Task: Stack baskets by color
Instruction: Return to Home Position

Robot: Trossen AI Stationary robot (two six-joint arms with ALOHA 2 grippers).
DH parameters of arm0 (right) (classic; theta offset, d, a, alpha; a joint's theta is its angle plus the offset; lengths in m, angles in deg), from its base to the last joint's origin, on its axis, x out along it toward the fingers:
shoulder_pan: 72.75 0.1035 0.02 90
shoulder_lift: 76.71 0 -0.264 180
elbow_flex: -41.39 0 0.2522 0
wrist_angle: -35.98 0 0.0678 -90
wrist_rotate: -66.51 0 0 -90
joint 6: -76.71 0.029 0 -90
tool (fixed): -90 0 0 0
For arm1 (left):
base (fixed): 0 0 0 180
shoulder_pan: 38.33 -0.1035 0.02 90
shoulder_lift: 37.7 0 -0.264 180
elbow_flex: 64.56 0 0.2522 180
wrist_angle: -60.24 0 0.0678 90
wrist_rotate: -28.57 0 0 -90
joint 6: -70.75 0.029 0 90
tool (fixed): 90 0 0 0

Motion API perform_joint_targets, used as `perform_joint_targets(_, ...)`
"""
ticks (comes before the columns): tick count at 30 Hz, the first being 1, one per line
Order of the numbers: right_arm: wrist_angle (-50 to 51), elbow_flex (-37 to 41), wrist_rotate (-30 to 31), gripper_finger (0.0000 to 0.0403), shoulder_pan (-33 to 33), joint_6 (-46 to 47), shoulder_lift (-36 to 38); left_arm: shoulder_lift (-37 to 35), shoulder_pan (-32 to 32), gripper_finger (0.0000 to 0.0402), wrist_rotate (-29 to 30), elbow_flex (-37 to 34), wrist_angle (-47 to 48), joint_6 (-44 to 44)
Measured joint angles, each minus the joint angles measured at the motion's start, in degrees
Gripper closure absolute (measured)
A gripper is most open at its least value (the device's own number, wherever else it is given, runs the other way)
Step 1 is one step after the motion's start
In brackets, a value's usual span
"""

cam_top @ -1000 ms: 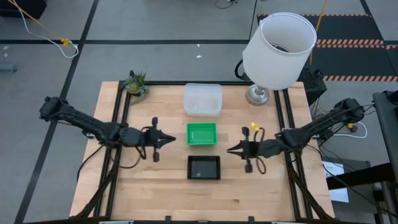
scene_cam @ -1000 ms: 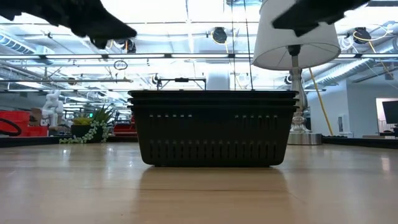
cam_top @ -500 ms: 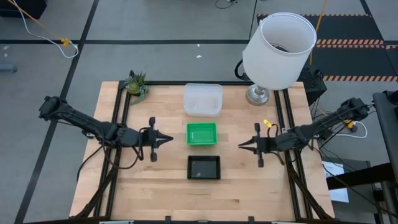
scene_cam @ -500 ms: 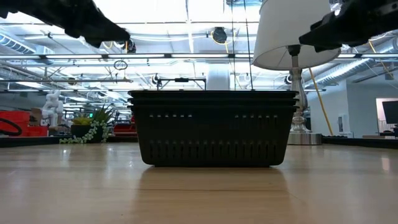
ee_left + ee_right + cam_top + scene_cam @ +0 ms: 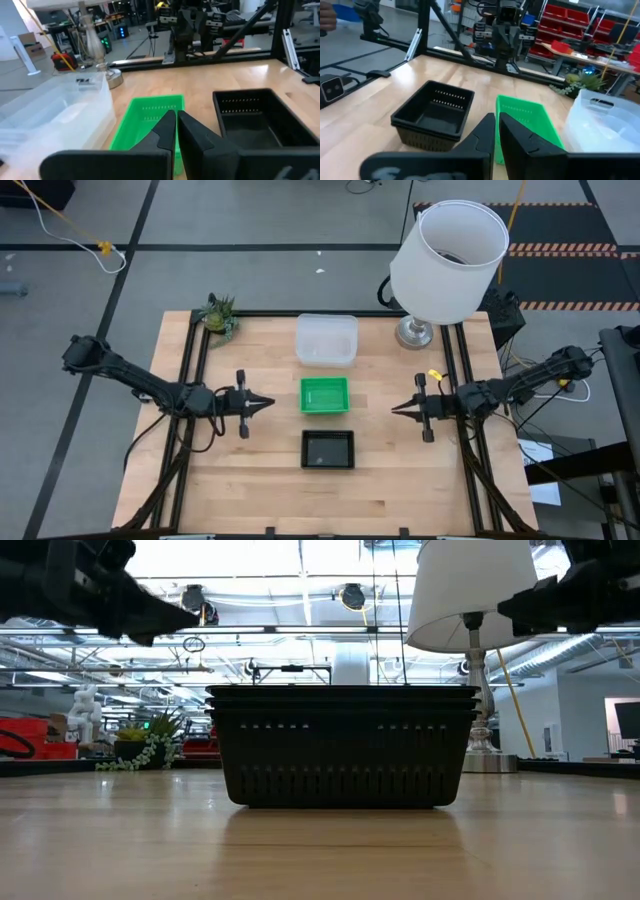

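Down the middle of your pale wooden desk [image 5: 240, 480] sit three groups: the clear translucent plastic baskets [image 5: 326, 340] farthest, the bright green perforated baskets [image 5: 324, 395] in the centre, and the black perforated baskets [image 5: 328, 449] stacked nearest. Your left hand [image 5: 262, 402] hovers left of the green ones, fingers pressed together and empty. Your right hand [image 5: 397, 408] hovers to their right, likewise together and empty.

An industrial lab or workshop: red parts bins [image 5: 555, 20] on shelving, exposed ceiling ducts [image 5: 560, 652], hazard-striped floor tape [image 5: 570, 306].
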Motion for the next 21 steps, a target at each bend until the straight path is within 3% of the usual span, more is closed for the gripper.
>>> perform_joint_targets(13, -0.4, 4.1, -0.8, 0.0383, -1.6, 0.5, 2.8, 0.3, -0.9, 0.038, 0.7, -0.8, 0.8, -1.4)
perform_joint_targets(21, -1.7, 5.8, -0.8, 0.0383, -1.6, 0.7, 3.5, 0.0, -0.8, 0.0393, -3.7, -2.4, 0.4, -0.8)
